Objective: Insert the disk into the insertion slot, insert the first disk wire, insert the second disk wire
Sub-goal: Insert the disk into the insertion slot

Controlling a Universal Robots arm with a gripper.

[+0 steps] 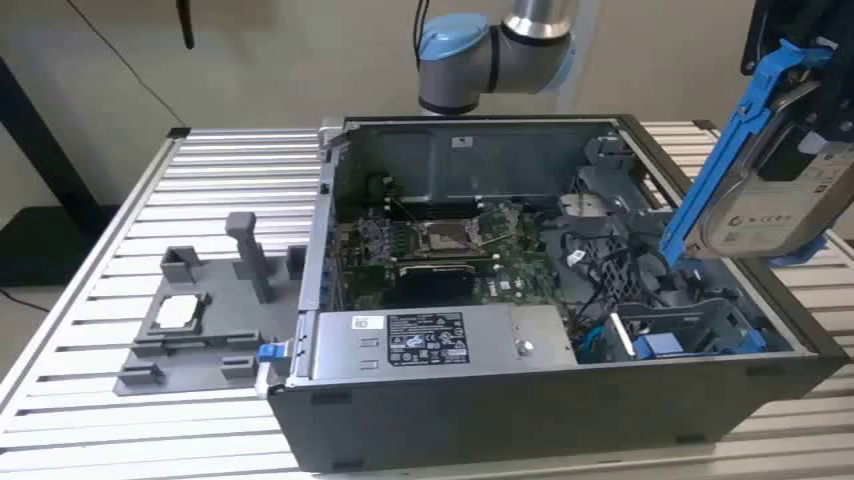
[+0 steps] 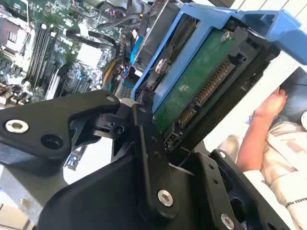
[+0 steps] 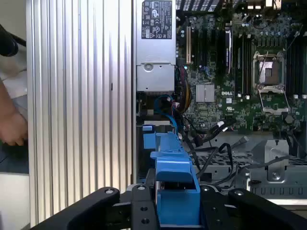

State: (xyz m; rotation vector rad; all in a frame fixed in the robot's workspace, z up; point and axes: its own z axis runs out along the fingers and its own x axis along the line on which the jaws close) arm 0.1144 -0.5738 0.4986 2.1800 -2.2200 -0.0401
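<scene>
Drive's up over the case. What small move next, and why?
Probably lower it a little toward the grey metal drive bay. The gripper is shut on the silver-grey hard drive in its bright blue plastic carrier, which hangs above the open grey computer case, outside the bay.

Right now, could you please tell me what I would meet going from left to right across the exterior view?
Grey plastic fixture with upright posts, grey labelled power-supply box, silver-grey disk in blue plastic carrier.
</scene>
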